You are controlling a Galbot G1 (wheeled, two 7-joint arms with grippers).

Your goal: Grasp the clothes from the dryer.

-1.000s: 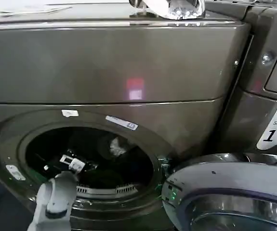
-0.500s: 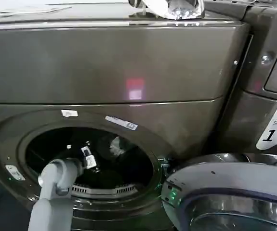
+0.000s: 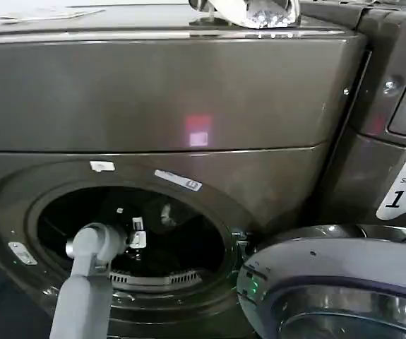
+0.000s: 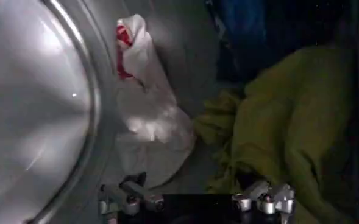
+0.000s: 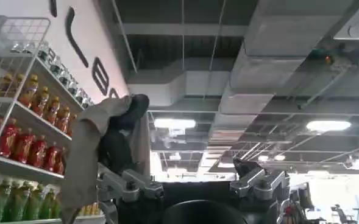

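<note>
The bronze-grey dryer (image 3: 160,99) stands with its round porthole open. My left arm reaches through the opening, and the left gripper (image 3: 138,236) is inside the dark drum. In the left wrist view the left gripper (image 4: 195,190) is open, just short of the clothes. A white-grey cloth with red patches (image 4: 145,115) lies against the drum wall. Beside it lies a yellow-green cloth (image 4: 283,128), close to one finger. The right gripper (image 5: 194,182) points up at a ceiling, open, with a grey-beige cloth (image 5: 97,152) draped over one finger.
The dryer's open door (image 3: 337,282) hangs at the lower right of the porthole. A shiny silvery bag (image 3: 248,10) rests on the dryer's top. A second machine (image 3: 400,106) stands on the right. A dark blue cloth (image 4: 243,24) lies deeper in the drum.
My left arm has pushed farther through the porthole, and the gripper has moved right and deeper into the drum, turning toward the clothes.
</note>
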